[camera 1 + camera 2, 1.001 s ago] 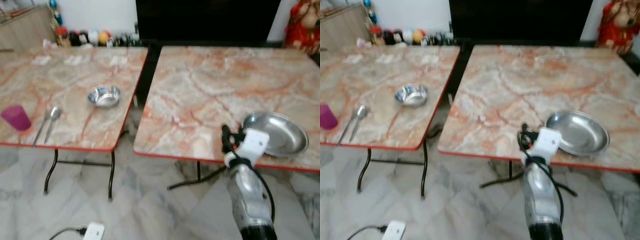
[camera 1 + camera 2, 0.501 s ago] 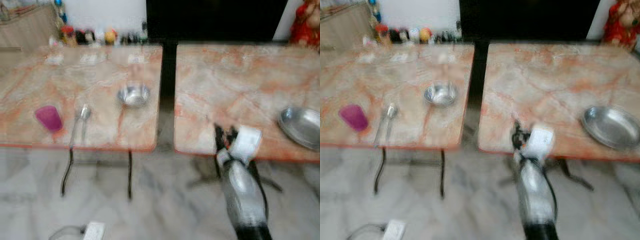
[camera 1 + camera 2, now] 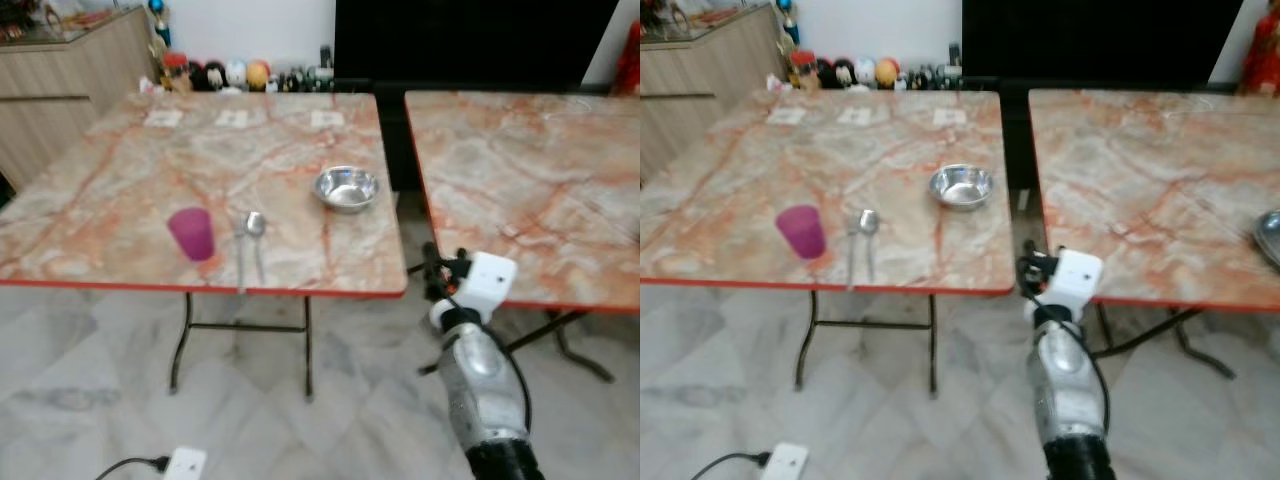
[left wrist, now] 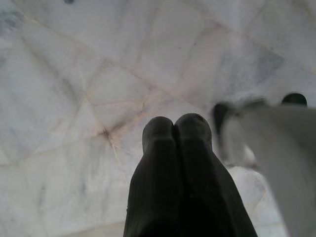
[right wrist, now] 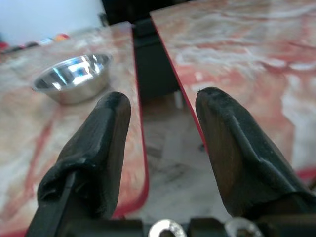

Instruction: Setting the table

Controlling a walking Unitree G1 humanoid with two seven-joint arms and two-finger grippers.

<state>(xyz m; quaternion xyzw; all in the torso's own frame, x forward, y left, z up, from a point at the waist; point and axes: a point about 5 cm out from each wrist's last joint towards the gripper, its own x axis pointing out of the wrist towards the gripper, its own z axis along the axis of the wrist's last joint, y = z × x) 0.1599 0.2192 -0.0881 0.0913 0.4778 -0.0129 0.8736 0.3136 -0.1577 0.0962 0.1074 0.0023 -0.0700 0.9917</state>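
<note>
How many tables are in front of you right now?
2. One table on the left holds a pink cup, cutlery and a steel bowl; the other table stands right of the gap.

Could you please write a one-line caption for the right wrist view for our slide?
Open right pincer, empty, aimed at the gap between two marble-patterned tables, steel bowl ahead on one.

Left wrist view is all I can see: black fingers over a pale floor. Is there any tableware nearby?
Observer: Yes. A steel bowl sits on the left table.
Operator: Anything else on it?
Observer: A pink cup, with a spoon beside it.
Operator: What is the other arm doing?
Observer: The right tool is open, level with the gap between the two tables, holding nothing.
</note>
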